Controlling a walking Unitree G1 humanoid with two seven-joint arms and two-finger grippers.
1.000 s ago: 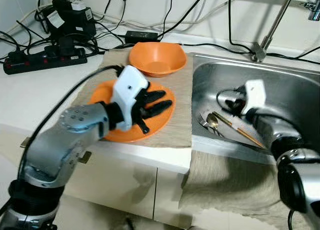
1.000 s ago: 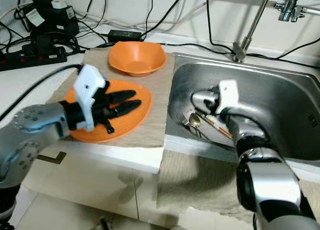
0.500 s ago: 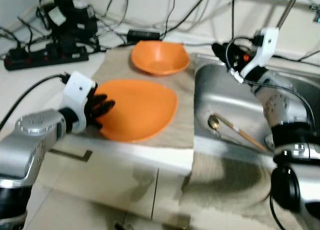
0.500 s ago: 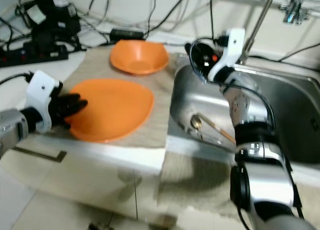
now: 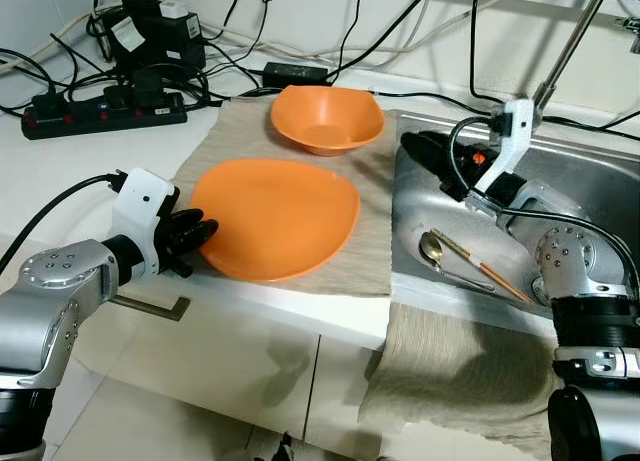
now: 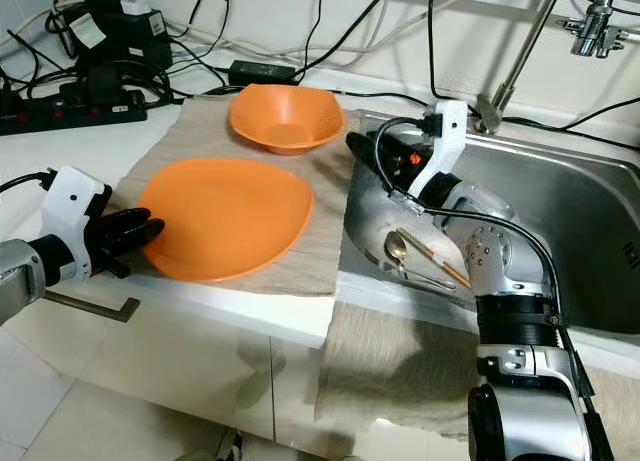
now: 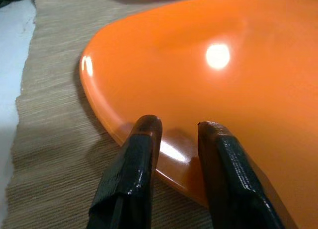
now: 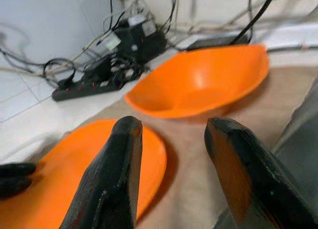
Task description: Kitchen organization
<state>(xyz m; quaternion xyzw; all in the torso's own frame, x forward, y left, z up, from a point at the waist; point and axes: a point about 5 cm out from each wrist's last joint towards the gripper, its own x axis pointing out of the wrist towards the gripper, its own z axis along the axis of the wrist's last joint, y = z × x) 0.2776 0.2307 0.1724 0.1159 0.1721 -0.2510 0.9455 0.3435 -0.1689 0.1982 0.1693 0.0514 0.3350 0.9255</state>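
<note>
Left gripper (image 5: 196, 233): two glossy black fingers (image 7: 136, 159) with a narrow gap between them, empty, tips at the near rim of the plate; whether they touch it I cannot tell.
Right gripper (image 5: 428, 161): two black fingers (image 8: 117, 174) spread apart, holding nothing, above the sink's left edge, pointing toward the bowl.
Plate (image 5: 278, 216): one, smooth glossy orange, shallow, rounded-triangular; lies flat on the mat, nearest the counter's front edge.
Bowl (image 5: 327, 119): one, orange, same sheen, deep with a wavy squarish rim; upright on the mat behind the plate, apart from it.
Mat (image 5: 370, 236): one, beige, coarse woven cloth, rectangular, just left of the sink.
Sink (image 5: 590, 196): one, brushed steel basin.
Cutlery: one metal spoon (image 5: 432, 247) and a pair of wooden chopsticks (image 5: 482, 267) lying on the sink bottom; a further metal piece beside them is too unclear to name.
Towel (image 5: 460, 376): one, beige, hanging over the counter front below the sink.
Power strip (image 5: 105, 114): one, black, long, among many black cables at the back left.
</note>
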